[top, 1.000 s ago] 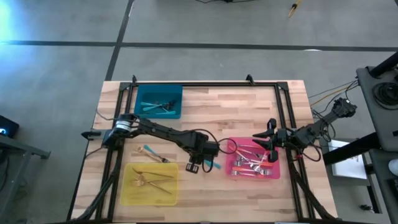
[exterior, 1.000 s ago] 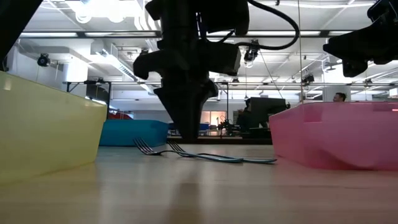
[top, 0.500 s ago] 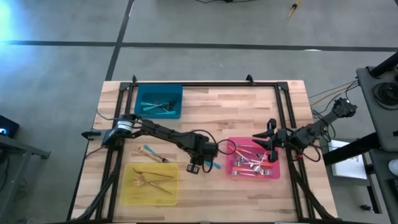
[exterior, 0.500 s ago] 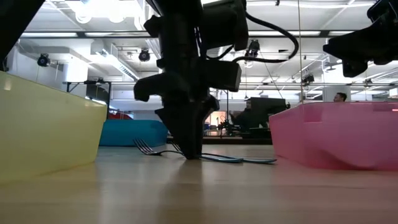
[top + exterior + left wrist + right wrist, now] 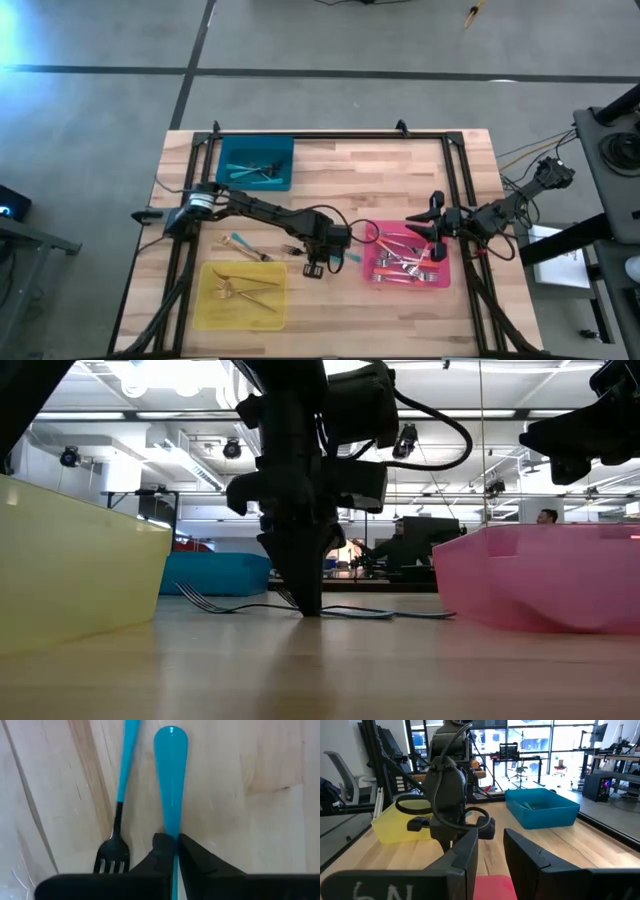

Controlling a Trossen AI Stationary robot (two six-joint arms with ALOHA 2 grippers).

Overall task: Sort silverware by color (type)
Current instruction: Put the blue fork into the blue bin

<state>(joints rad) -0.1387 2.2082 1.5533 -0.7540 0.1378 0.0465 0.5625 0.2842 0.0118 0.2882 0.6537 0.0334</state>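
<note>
3 trays: teal tray, yellow tray, pink tray. 2 arms. Loose on the tabletop: 2 teal forks together, 1 more apart. Forks inside trays too tangled to count.

Room's a big open lab: smooth grey concrete floor with dark seam lines, and a pale butcher-block wooden worktop in the middle. Ceiling's white with bright strip lights and exposed ducting. Tall glass windows along the far side, plus a grey office chair.
</note>
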